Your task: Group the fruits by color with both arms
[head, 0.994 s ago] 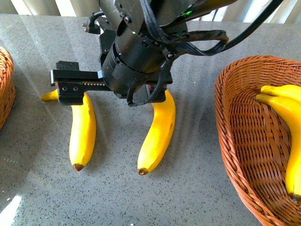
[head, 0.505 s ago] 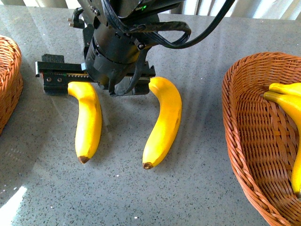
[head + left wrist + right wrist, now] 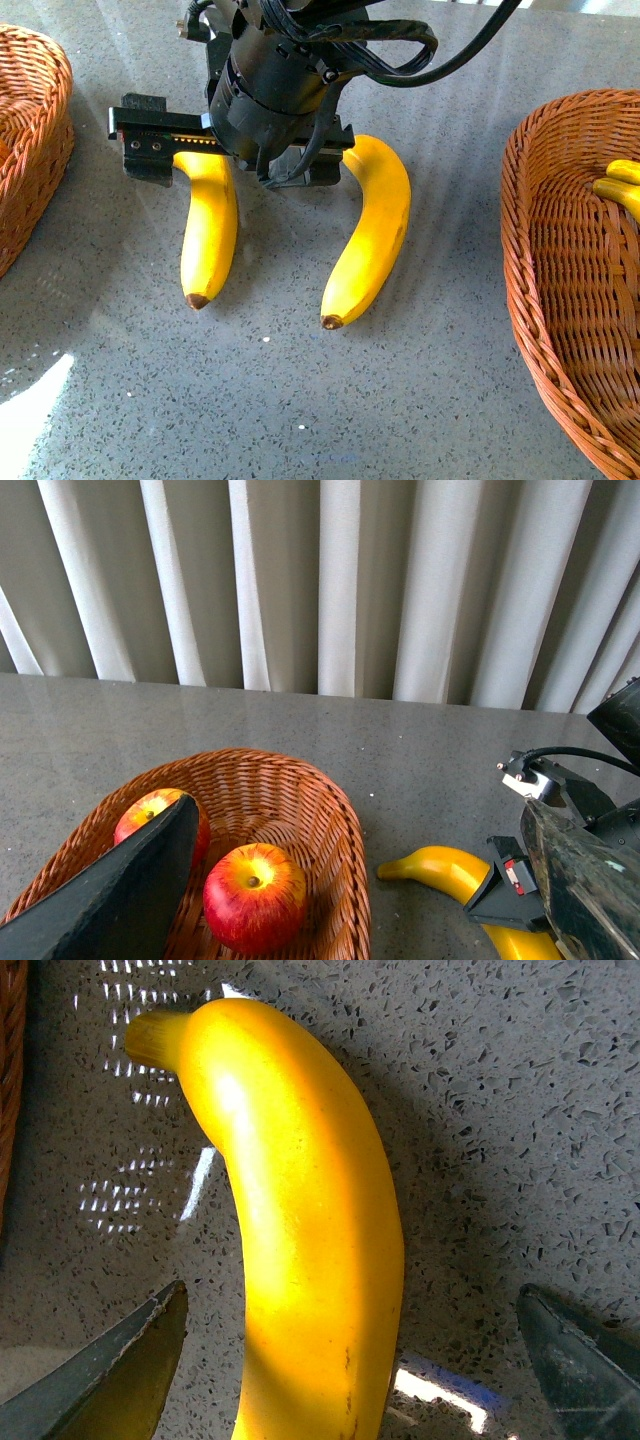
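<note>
Two yellow bananas lie side by side on the grey table, a left banana (image 3: 209, 235) and a right banana (image 3: 372, 235). My right gripper (image 3: 235, 165) hangs open over the left banana's stem end. In the right wrist view that banana (image 3: 300, 1220) lies between the wide-apart fingers of the right gripper (image 3: 355, 1365), untouched. My left gripper (image 3: 350, 910) is open above the left wicker basket (image 3: 340, 820), nothing between its fingers. Two red apples lie in that basket: one apple (image 3: 255, 895) in full view, the other apple (image 3: 150, 815) partly behind a finger (image 3: 110, 890).
The left basket (image 3: 40, 120) sits at the front view's left edge. A right wicker basket (image 3: 560, 280) holds more bananas (image 3: 620, 185). White curtains (image 3: 330, 580) hang behind the table. Black cables (image 3: 440, 55) trail from the right arm.
The right gripper still straddles the left banana. The whole scene has slid to the right in the front view. The jaws stay open.
</note>
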